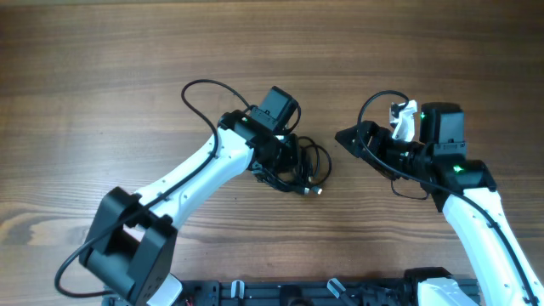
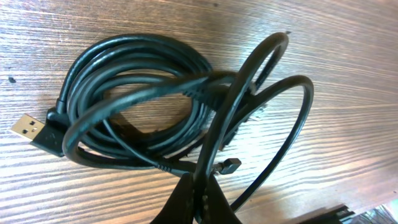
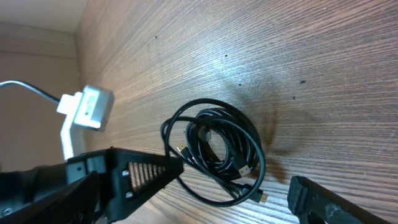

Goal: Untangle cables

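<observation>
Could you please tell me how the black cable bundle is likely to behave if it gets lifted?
The cable bundle will probably sag and dangle, since its thin cords lie in loose curves. It likely rises as one clump, because loops cross through each other. The USB plug may swing freely.

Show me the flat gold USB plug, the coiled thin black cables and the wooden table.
Flat gold USB plug (image 2: 28, 127): left wrist view, metal shell.
Coiled thin black cables (image 2: 143, 46): left wrist view, coil's top arc.
Wooden table (image 1: 85, 51): overhead view, bare top.
</observation>
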Tool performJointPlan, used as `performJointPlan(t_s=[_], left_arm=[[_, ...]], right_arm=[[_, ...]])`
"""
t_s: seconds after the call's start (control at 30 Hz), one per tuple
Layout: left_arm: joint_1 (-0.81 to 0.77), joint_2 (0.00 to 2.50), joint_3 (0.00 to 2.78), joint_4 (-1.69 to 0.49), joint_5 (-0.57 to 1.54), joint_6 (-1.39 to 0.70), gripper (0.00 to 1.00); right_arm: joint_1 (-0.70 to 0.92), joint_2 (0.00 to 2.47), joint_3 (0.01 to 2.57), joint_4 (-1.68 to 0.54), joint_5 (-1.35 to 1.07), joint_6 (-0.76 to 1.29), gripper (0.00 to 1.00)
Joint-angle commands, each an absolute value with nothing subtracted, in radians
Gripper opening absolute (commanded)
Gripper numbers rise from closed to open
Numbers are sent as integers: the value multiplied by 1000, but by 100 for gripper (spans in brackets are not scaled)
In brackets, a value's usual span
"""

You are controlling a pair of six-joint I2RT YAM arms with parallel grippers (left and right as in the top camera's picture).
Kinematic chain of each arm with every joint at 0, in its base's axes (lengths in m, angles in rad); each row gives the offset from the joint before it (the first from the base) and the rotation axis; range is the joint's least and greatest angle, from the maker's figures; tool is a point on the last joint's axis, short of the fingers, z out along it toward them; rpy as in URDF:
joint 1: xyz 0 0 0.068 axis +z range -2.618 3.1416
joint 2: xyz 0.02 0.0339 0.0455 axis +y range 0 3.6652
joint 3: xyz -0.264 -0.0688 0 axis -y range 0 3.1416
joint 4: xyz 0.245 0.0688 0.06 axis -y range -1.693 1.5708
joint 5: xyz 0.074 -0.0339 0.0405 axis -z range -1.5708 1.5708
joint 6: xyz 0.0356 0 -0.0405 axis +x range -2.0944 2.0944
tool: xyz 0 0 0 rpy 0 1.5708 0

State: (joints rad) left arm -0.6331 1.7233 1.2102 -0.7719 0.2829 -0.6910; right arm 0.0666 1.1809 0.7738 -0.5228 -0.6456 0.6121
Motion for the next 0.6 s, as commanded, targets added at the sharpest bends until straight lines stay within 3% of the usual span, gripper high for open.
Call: performJointPlan(t_s=[0.0, 0.57], left_arm=[[-635, 1641, 1205, -774, 299, -690, 4], [-521, 1461, 1205, -743, 434, -697, 4]], right_arm=[[65, 1184, 780, -516, -628, 607, 100], [65, 1184, 780, -517, -629, 614, 100]])
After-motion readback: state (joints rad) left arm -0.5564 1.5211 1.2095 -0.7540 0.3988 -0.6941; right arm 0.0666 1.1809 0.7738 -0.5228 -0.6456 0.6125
